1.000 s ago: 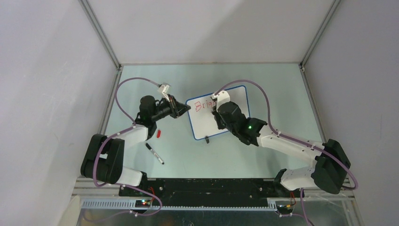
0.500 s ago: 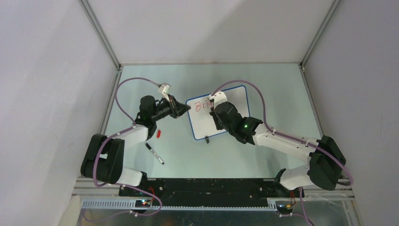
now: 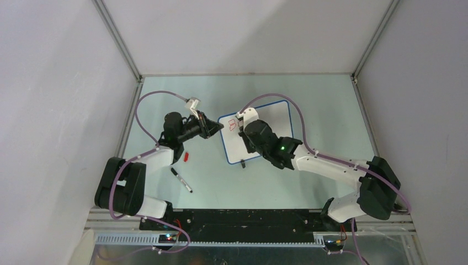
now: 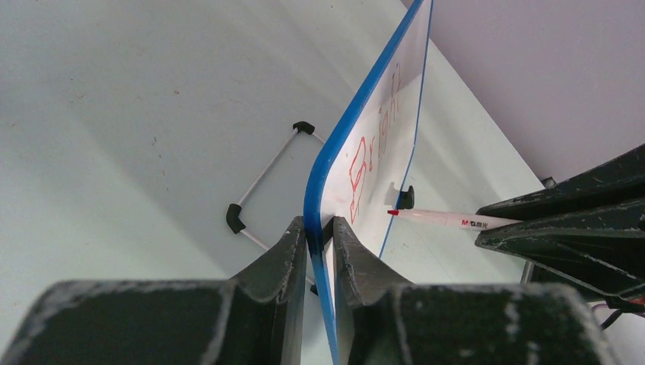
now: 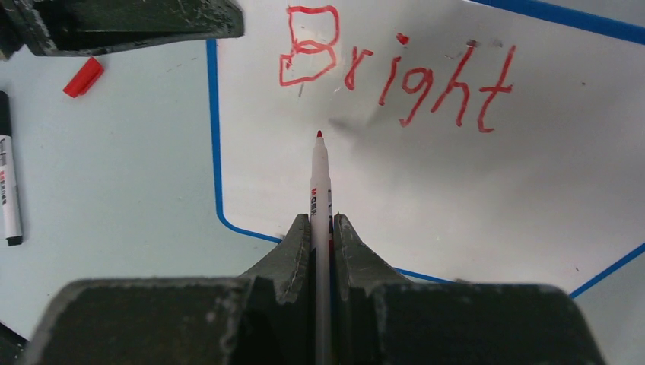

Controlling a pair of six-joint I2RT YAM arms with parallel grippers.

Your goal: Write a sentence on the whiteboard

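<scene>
The whiteboard (image 3: 278, 116), white with a blue rim, lies tilted at mid table. My left gripper (image 3: 219, 127) is shut on its left edge, and the left wrist view shows the blue rim (image 4: 342, 137) pinched between the jaws of that gripper (image 4: 319, 222). In the right wrist view my right gripper (image 5: 322, 218) is shut on a white marker (image 5: 321, 175) with a red tip. The tip points at the board just below the "B". Whether it touches is unclear. Of the sentence, the red word "Bright" (image 5: 417, 82) stands on the top line. From above, the right gripper (image 3: 243, 126) hides most of it.
A black-capped marker (image 3: 181, 180) lies on the table near the left arm, with a red cap (image 3: 186, 156) beside it. Both also show in the right wrist view, marker (image 5: 7, 175) and cap (image 5: 84, 76). A wire stand with black clips (image 4: 266, 175) sits under the board.
My right gripper has carried the marker a little to the left, to below the "B". The left gripper and the board have not moved.
</scene>
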